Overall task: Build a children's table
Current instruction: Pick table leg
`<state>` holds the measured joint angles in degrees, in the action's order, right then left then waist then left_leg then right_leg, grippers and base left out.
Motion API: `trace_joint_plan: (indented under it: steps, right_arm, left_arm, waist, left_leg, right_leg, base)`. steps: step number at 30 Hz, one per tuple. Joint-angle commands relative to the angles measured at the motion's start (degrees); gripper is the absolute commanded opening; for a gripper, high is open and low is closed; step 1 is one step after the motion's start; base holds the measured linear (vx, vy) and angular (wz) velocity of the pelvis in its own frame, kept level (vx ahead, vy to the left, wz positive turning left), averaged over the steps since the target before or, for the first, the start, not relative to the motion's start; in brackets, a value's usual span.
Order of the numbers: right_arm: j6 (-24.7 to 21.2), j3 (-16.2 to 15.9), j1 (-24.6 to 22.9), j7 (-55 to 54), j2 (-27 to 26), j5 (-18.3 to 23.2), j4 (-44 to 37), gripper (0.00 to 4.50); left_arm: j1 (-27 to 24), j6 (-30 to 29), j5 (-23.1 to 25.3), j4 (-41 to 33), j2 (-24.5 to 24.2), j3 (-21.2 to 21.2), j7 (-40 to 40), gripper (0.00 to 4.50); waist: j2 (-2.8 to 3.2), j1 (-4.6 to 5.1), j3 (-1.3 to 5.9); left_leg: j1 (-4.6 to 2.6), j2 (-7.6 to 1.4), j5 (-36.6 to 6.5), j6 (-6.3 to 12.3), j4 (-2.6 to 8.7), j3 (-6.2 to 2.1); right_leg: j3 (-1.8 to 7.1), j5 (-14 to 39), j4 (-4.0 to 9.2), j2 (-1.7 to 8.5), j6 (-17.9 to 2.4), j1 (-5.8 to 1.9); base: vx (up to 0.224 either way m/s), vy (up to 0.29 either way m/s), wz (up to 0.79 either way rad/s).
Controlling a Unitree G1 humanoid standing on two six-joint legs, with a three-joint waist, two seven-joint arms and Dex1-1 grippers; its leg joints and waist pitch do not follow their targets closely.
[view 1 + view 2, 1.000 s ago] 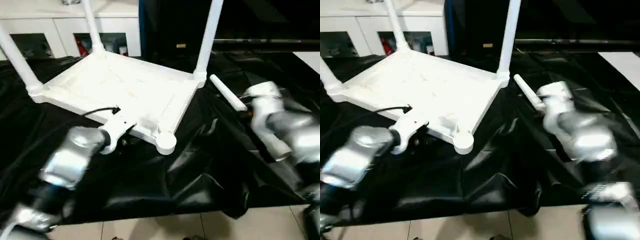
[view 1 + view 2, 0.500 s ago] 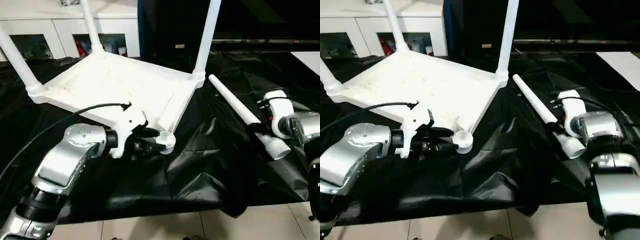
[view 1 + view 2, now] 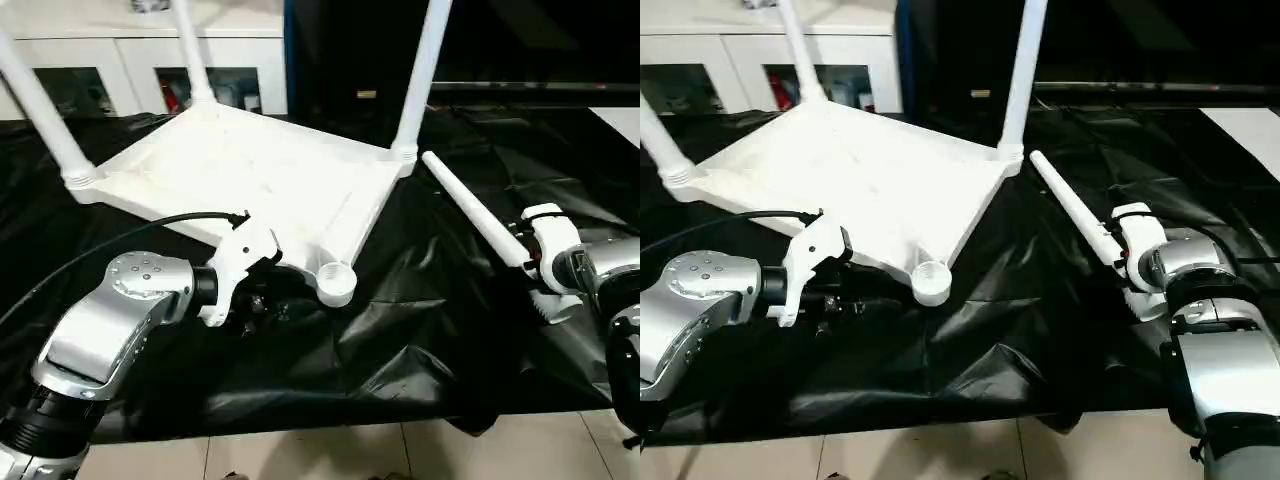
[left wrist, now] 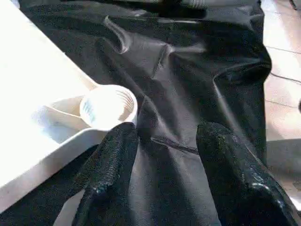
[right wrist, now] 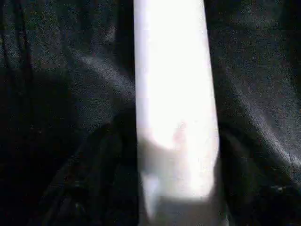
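Black sheet (image 3: 400, 330) covers desk | tabletop (image 3: 250, 180) upside down, three legs up, near corner socket (image 3: 335, 283) empty | left end effector (image 4: 162, 155) open beside socket, holding nothing | right end effector (image 3: 1127, 262) straddles loose leg (image 3: 470, 215); grip uncertain

Bright overhead light glares off the white tabletop (image 3: 250, 180) and sheens the black cloth (image 3: 420, 330); right wrist view blurred.
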<state>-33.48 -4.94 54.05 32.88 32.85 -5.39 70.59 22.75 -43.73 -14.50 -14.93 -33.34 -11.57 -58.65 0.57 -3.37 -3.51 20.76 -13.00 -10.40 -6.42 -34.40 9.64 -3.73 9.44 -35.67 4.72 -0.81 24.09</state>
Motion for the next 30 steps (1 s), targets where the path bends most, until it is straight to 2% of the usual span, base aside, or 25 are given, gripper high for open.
trace_joint_plan:
  steps: [1,4,5,8,10,11,14,15,17,19,20,21,22,23,24,25,27,28,29,30]
  right_arm:
    - [0.3,-0.1,1.2,-0.2,1.1,-0.5,0.8,2.79]
    - [0.9,0.3,1.6,-0.2,1.8,-0.8,2.1,2.66]
    - [1.1,0.5,1.7,-0.3,2.1,-0.9,2.6,2.4]
    - [1.2,0.7,1.8,-0.3,2.2,-1.0,3.1,2.26]
    - [1.3,1.2,1.9,-0.5,2.4,-0.8,3.6,2.14]
    - [1.3,1.2,1.9,-0.6,2.5,-0.8,3.7,1.98]
    - [1.3,1.4,1.8,-0.8,2.7,-0.7,3.9,1.92]
    - [1.6,1.6,1.5,-1.0,3.1,-0.5,4.1,1.91]
    - [1.8,2.1,1.3,-1.3,3.3,-0.2,4.2,1.9]
    - [2.1,4.0,0.9,-2.7,3.7,1.1,4.4,1.9]
    - [2.5,5.9,0.6,-4.6,3.9,2.4,4.5,1.89]
    - [2.5,6.1,0.5,-4.8,3.9,2.6,4.5,1.89]
    - [2.8,6.8,0.4,-5.6,4.0,2.9,4.5,1.89]
    - [3.5,7.8,0.1,-7.1,4.1,3.6,4.4,1.89]
    - [4.7,9.3,-0.4,-9.4,4.3,4.6,4.1,1.89]
    - [6.9,12.0,-1.2,-12.7,4.5,6.7,3.4,1.89]
    - [9.8,14.2,-2.1,-14.7,4.3,8.2,2.1,1.89]
    - [9.8,14.2,-2.1,-14.7,4.3,8.2,2.1,1.89]
    - [14.6,16.6,-3.8,-16.5,3.3,9.8,-1.1,1.89]
    - [14.6,16.6,-3.8,-16.5,3.3,9.8,-1.1,1.89]
  left_arm:
    - [1.3,-0.5,-1.1,-1.1,-0.5,0.8,-0.6,2.44]
    - [1.8,-1.7,-2.8,-2.1,-1.0,1.1,-1.4,2.72]
    - [2.1,-2.0,-3.2,-2.2,-1.2,1.1,-1.7,2.81]
    - [2.3,-2.1,-3.5,-2.1,-1.4,1.0,-1.8,3.08]
    - [2.6,-1.7,-3.2,-1.7,-1.5,0.6,-1.8,3.17]
    - [2.6,-1.5,-2.9,-1.5,-1.6,0.4,-1.7,3.34]
    - [2.7,-1.3,-2.9,-1.1,-1.5,0.2,-1.7,3.57]
    - [3.3,-1.0,-2.9,-0.5,-1.4,-0.1,-1.3,3.65]
    - [3.6,-0.9,-2.9,-0.2,-1.3,-0.1,-0.9,3.89]
    - [4.0,-0.5,-2.8,0.9,-0.6,0.5,0.7,3.94]
    - [4.5,-0.5,-2.1,1.9,0.2,0.7,2.7,4.08]
    - [4.6,-0.5,-2.0,2.0,0.3,0.7,2.8,4.08]
    - [4.9,-0.5,-1.7,2.5,0.9,0.9,3.7,4.21]
    - [5.5,-1.4,-1.3,3.4,1.9,1.5,5.7,4.3]
    - [6.1,-2.1,-0.8,4.7,3.0,2.2,7.8,4.35]
    - [7.0,-2.0,0.0,7.3,5.1,3.2,11.1,4.41]
    - [7.6,-0.9,0.4,9.4,7.2,3.9,13.6,4.47]
    - [7.6,-0.9,0.4,9.4,7.2,3.9,13.6,4.5]
    - [8.7,-0.1,-0.6,11.4,10.7,5.6,16.9,4.5]
    - [8.7,-0.1,-0.6,11.4,10.7,5.6,16.9,4.5]
  waist:
    - [-0.02,-0.21,4.0]
    - [0.04,-0.15,3.95]
    - [0.16,-0.16,3.95]
    - [0.04,-0.22,3.99]
    - [0.41,-0.14,4.01]
    - [0.19,-0.02,3.99]
    - [0.16,0.09,4.04]
    - [-0.3,0.07,4.1]
    - [-0.17,0.04,4.07]
    - [-0.35,0.04,4.08]
    - [-0.51,0.01,4.11]
    - [-0.47,-0.01,4.11]
    - [-0.74,-0.08,4.23]
    - [-0.61,-0.05,4.19]
    - [-0.75,-0.01,4.26]
    - [-1.01,-0.02,4.34]
    - [-1.12,-0.06,4.48]
    - [-1.12,-0.12,4.49]
    - [-1.15,-0.1,4.62]
    - [-1.09,-0.14,4.63]
  left_leg:
    - [0.03,0.91,-14.0,0.38,3.12,1.05]
    - [0.03,0.94,-14.8,0.14,3.09,1.0]
    - [-0.02,0.94,-15.1,0.11,3.06,0.98]
    - [0.12,1.0,-14.8,0.2,3.02,1.0]
    - [0.13,1.04,-14.7,0.13,2.97,0.94]
    - [0.14,1.04,-14.9,0.21,2.96,0.98]
    - [0.22,1.05,-14.6,0.3,2.94,0.98]
    - [0.19,1.06,-14.0,0.55,2.89,1.03]
    - [0.22,1.1,-13.7,0.63,2.83,1.09]
    - [0.26,1.12,-13.4,0.67,2.82,1.13]
    - [0.25,1.11,-13.1,0.68,2.81,1.16]
    - [0.2,1.15,-13.1,0.71,2.77,1.18]
    - [0.23,1.15,-12.7,0.75,2.74,1.16]
    - [0.34,1.21,-12.5,0.82,2.77,1.17]
    - [0.21,1.24,-12.2,0.76,2.64,1.26]
    - [0.43,1.4,-10.9,0.94,2.6,1.31]
    - [0.54,1.52,-10.3,1.34,2.52,1.36]
    - [0.51,1.51,-10.2,1.38,2.48,1.35]
    - [0.71,1.57,-9.5,1.72,2.49,1.33]
    - [0.74,1.63,-8.9,1.93,2.35,1.45]
  right_leg:
    - [1.33,16.3,4.12,1.49,-13.5,-3.32]
    - [1.28,17.4,4.21,1.48,-13.1,-3.25]
    - [1.28,17.6,4.23,1.46,-13.1,-3.17]
    - [1.25,17.1,4.14,1.37,-13.0,-3.25]
    - [1.22,17.2,4.09,1.38,-13.0,-3.27]
    - [1.2,17.2,4.18,1.32,-12.9,-3.27]
    - [1.19,17.1,4.15,1.36,-12.9,-3.31]
    - [1.2,17.4,4.08,1.35,-12.8,-3.29]
    - [1.24,17.5,4.16,1.34,-12.8,-3.26]
    - [1.26,17.4,4.13,1.3,-12.5,-3.26]
    - [1.26,17.2,4.11,1.3,-12.4,-3.24]
    - [1.28,17.3,4.18,1.26,-12.2,-3.2]
    - [1.25,17.1,4.11,1.34,-12.2,-3.3]
    - [1.27,17.0,4.07,1.29,-12.1,-3.32]
    - [1.31,16.6,4.12,1.24,-11.8,-3.22]
    - [1.33,15.6,4.11,1.26,-11.5,-3.36]
    - [1.3,15.0,4.1,1.25,-11.0,-3.47]
    - [1.26,15.1,4.1,1.31,-10.8,-3.46]
    - [1.21,14.6,4.0,1.3,-10.8,-3.56]
    - [1.25,13.4,4.08,1.2,-10.6,-3.55]
  base:
    - [0.0,0.0,0.0]
    - [0.0,0.0,0.0]
    - [0.0,0.0,0.0]
    - [0.0,0.0,0.0]
    - [0.0,0.0,0.0]
    - [0.0,0.0,0.0]
    - [0.0,0.0,0.0]
    - [0.0,0.0,0.0]
    - [0.0,0.0,0.0]
    - [0.0,0.0,0.0]
    - [0.0,0.0,0.0]
    - [0.0,0.0,0.0]
    - [0.0,0.0,0.0]
    - [0.0,0.0,0.0]
    - [0.0,0.0,0.0]
    - [0.0,0.0,0.0]
    - [0.0,0.0,0.0]
    - [0.0,0.0,0.0]
    - [0.0,0.0,0.0]
    - [0.0,0.0,0.0]
